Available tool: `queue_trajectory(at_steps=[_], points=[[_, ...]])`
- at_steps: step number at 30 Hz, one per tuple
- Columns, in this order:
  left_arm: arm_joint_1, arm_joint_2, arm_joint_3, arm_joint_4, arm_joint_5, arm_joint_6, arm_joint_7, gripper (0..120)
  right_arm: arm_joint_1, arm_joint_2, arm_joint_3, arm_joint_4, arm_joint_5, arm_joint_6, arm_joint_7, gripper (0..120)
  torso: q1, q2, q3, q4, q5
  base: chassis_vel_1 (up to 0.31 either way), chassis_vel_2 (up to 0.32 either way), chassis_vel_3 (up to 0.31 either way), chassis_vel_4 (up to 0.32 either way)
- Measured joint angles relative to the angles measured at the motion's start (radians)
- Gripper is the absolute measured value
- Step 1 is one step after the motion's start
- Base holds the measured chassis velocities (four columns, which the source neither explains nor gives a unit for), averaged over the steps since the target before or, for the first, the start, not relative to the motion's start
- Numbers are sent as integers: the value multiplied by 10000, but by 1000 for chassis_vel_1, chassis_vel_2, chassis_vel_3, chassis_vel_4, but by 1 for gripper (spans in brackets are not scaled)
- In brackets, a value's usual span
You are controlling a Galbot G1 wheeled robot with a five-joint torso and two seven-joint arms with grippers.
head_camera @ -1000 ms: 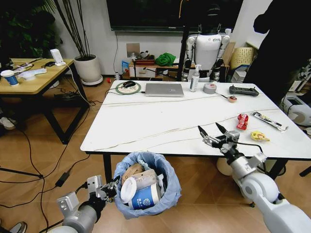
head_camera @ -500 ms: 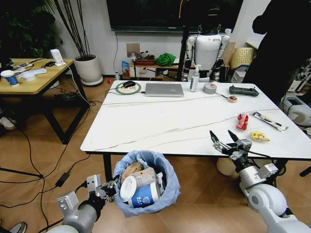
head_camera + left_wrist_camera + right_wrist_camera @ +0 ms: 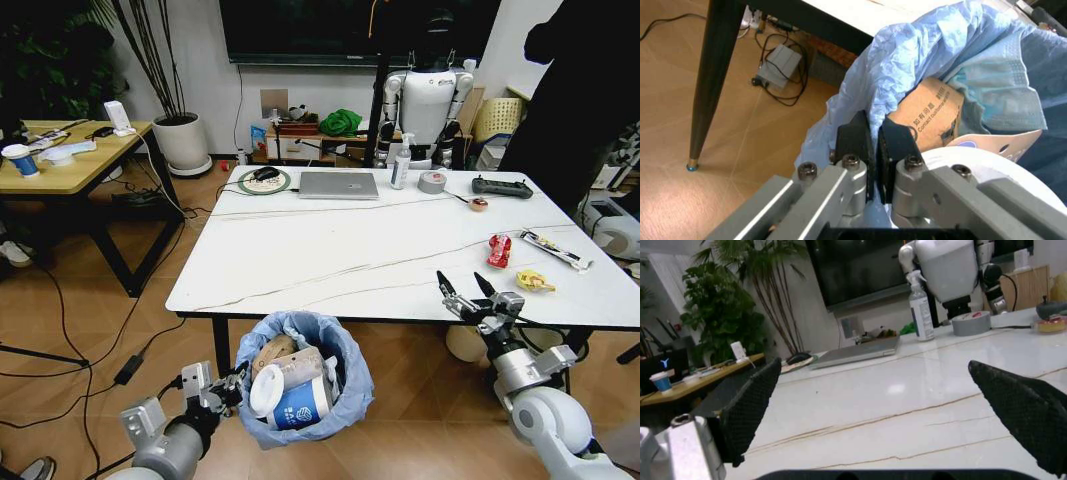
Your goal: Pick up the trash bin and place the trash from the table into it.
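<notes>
The marble-look table point(image 3: 330, 250) was seen on wood flooring; the left gripper point(image 3: 232, 385) was clamped on the trash bin point(image 3: 345, 405) at 7 o'clock, the right gripper point(image 3: 468, 292) spread empty at 4 o'clock.

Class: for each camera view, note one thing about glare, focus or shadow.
Head view: even room light, and the table top is bright without harsh glare. Left wrist view: the left hand is sharp, and the trash bin bag is brightly lit. Right wrist view: a soft ceiling reflection lies on the marble, and the near right hand fingers are dark.
</notes>
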Motion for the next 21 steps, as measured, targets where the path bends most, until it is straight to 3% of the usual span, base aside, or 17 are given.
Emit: queue_trajectory(at_steps=[9,21], points=[[21,-51,20,-6,96,-35,39,0,-87,68,108,77,100,7,-10,100,0,0,0,1,0,0,0,0,0],[60,-96,76,-27,235,-74,96,0,-185,151,217,118,102,33,-41,100,1,-1,0,-3,-1,-84,-93,81,89]])
